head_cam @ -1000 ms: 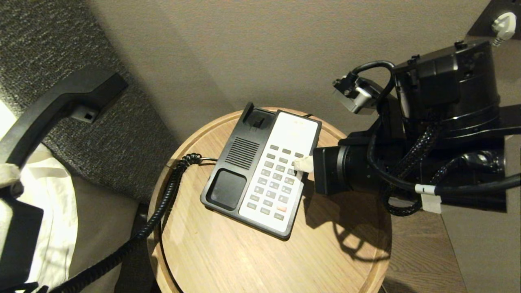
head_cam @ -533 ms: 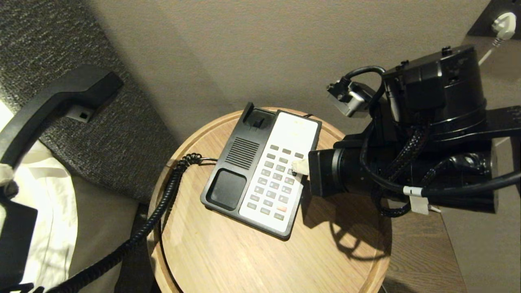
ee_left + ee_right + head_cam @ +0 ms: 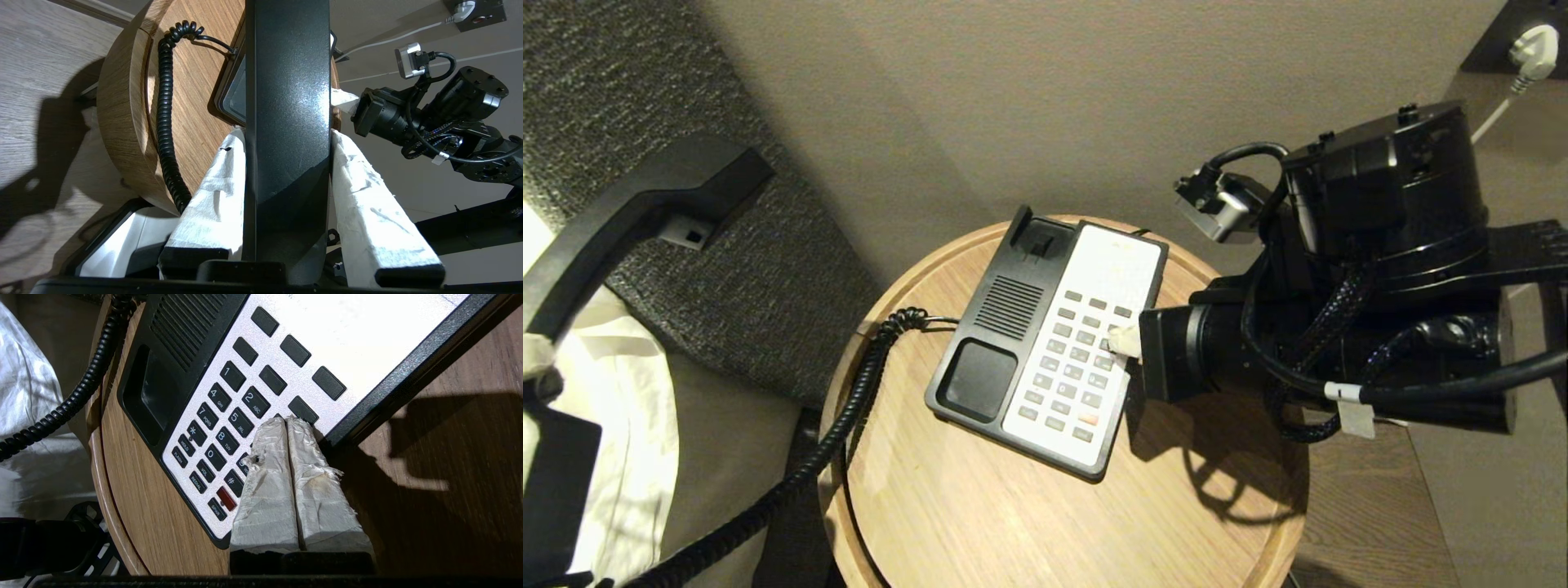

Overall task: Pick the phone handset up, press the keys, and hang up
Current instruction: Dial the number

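Here the right end effector (image 3: 286,422), its taped fingers pressed together, touches the keys (image 3: 1074,363) near the phone's right edge on the round surface (image 3: 980,506), while the left end effector (image 3: 288,134) pinches the phone handset (image 3: 629,216) aloft, well left.

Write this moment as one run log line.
left tool: holds phone handset off cradle | right tool: shut, tips on keys | hang-up: pending
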`<state>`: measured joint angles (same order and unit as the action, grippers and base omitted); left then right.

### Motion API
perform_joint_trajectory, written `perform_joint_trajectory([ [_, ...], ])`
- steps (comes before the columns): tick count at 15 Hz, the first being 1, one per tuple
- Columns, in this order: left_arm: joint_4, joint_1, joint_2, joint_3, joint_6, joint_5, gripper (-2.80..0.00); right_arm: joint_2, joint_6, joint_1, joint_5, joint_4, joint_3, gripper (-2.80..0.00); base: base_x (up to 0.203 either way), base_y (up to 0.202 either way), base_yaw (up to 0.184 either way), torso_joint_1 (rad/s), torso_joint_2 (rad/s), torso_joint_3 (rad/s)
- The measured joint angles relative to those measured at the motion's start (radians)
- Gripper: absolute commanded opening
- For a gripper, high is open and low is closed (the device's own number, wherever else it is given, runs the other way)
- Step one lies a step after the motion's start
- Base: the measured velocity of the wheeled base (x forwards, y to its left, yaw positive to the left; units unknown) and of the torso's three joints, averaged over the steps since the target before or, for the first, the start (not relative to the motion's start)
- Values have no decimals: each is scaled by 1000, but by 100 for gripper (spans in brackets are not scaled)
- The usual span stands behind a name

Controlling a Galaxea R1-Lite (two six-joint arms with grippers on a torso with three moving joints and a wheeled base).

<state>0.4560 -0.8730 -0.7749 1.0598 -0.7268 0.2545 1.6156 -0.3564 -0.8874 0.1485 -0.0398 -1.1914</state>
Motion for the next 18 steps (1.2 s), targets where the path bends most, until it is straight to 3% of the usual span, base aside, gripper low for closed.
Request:
perform_joint_trajectory([
  [18,0,0,2,-9,1,0,-280,13,0,1,-8,-2,-23,-280,0,0,0,0,0,0],
])
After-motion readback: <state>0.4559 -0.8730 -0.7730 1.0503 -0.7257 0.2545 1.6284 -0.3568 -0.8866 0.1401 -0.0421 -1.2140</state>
